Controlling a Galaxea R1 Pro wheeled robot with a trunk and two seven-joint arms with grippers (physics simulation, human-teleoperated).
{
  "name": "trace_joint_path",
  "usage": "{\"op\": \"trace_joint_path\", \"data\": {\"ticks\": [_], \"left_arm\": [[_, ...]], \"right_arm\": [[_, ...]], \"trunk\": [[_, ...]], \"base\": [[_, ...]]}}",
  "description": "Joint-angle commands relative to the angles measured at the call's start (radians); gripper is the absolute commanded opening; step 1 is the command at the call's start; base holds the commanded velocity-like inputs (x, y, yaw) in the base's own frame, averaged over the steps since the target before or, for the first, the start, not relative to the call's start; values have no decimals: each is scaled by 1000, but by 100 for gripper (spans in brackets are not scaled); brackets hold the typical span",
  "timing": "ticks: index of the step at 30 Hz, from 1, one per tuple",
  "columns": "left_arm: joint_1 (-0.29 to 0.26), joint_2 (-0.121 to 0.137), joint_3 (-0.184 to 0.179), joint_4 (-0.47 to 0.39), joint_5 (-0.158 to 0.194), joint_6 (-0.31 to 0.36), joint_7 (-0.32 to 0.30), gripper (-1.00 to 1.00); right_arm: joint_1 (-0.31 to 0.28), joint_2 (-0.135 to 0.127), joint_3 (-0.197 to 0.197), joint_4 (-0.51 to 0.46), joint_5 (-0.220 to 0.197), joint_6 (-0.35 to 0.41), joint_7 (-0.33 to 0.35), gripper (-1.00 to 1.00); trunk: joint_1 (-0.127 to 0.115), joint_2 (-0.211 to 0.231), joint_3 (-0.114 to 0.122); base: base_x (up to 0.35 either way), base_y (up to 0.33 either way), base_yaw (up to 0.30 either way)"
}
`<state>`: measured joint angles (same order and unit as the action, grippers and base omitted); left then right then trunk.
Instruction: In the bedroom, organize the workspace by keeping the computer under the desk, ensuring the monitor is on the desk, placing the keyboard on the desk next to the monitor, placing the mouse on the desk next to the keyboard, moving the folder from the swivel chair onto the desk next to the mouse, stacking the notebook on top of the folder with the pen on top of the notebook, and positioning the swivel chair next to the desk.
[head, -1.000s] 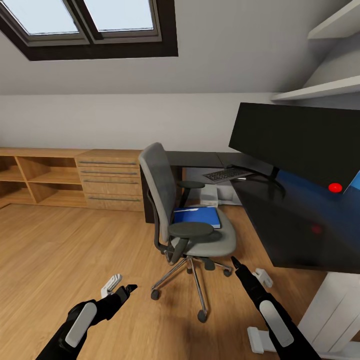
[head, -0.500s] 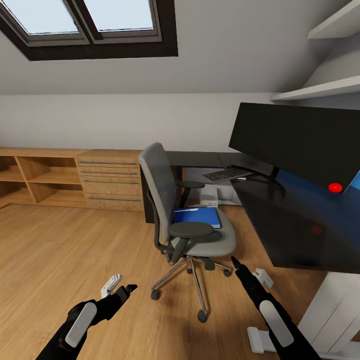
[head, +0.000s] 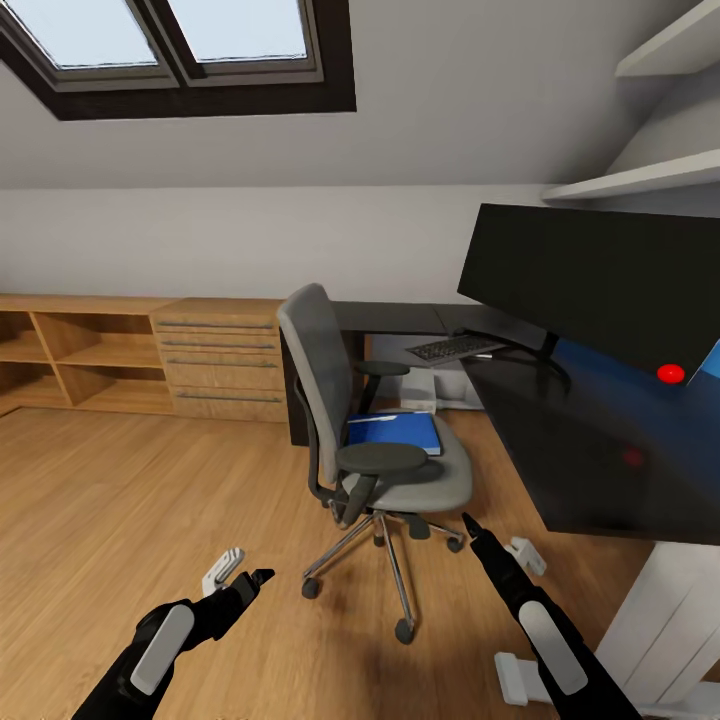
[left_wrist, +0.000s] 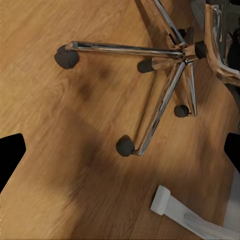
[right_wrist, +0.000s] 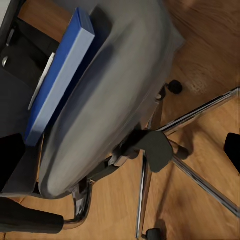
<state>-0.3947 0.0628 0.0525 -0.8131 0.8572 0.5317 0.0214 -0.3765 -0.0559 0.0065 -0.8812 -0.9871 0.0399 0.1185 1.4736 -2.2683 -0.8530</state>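
Note:
The grey swivel chair (head: 330, 390) stands on the wood floor beside the black desk (head: 580, 470), its seat turned toward the desk. On the seat lies the blue folder (head: 395, 433), also seen edge-on from the right wrist (right_wrist: 57, 75). The monitor (head: 600, 290) and the keyboard (head: 455, 349) are on the desk. A pale box, apparently the computer (head: 440, 385), sits under it. My left gripper (head: 245, 577) hangs open low over the floor, left of the chrome chair base (left_wrist: 165, 75). My right gripper (head: 472, 527) is open, just right of the base and below the seat (right_wrist: 115, 100). Mouse, notebook and pen are out of view.
Low light-wood shelves and drawers (head: 215, 355) line the back wall at left. A white desk leg and foot (head: 650, 640) stand close by my right arm. Open wood floor (head: 120, 500) spreads to the left. White wall shelves (head: 640, 180) hang above the monitor.

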Motion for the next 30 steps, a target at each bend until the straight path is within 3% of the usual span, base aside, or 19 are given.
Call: {"op": "trace_joint_path", "data": {"ticks": [1,8,18,23,30], "left_arm": [[0,6,2,-1,6,7,2,100],[3,25,2,-1,5,11,2,100],[2,25,2,-1,5,14,3,100],[-7,17,0,3,5,14,5,100],[-14,11,-1,9,5,14,5,100]], "right_arm": [[1,0,0,3,-10,2,0,100],[-12,3,-1,21,-13,-2,-6,100],[-30,4,-27,31,-20,-6,-8,100],[-58,4,-74,58,-50,-6,-8,100],[-113,4,-98,138,-110,-7,-6,100]], "trunk": [[4,-8,-4],[31,-57,-26],[69,-127,-57],[88,-162,-73],[115,-211,-95]], "base": [[0,0,0],[0,0,0],[0,0,0],[0,0,0],[0,0,0]]}}
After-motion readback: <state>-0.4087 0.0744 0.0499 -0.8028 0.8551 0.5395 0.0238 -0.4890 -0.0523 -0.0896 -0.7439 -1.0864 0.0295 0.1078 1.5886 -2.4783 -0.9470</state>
